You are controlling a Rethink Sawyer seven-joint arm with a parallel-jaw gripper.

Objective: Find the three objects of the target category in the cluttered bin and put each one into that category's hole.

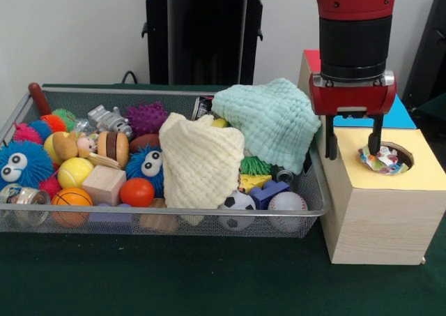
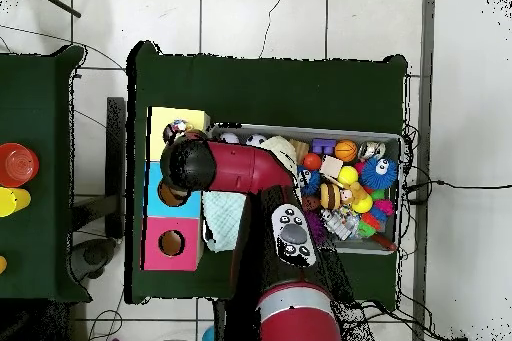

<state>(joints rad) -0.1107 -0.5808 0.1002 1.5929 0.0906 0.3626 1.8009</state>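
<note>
My gripper (image 1: 352, 147) hangs open just above the yellow top (image 1: 390, 173) of the light-wood box, with its fingers apart. The confetti cloth (image 1: 380, 160) lies bunched in the round hole (image 1: 401, 155), under the right fingertip and not clamped. The cream waffle cloth (image 1: 202, 161) drapes over toys in the middle of the wire bin (image 1: 174, 213). The mint-green waffle cloth (image 1: 273, 121) lies over the bin's right end and rim. In the overhead view the yellow top's hole shows just beyond the arm; the mint cloth (image 2: 228, 219) and cream cloth (image 2: 283, 149) show beside it.
The bin holds several toys: blue fuzzy balls with eyes (image 1: 22, 164), an orange ball (image 1: 136, 192), a wooden block (image 1: 103, 183), a soccer ball (image 1: 238, 203), a baseball (image 1: 287, 203). The blue top (image 1: 401, 117) lies behind the yellow one. The red-topped hole (image 2: 171, 243) is uncovered.
</note>
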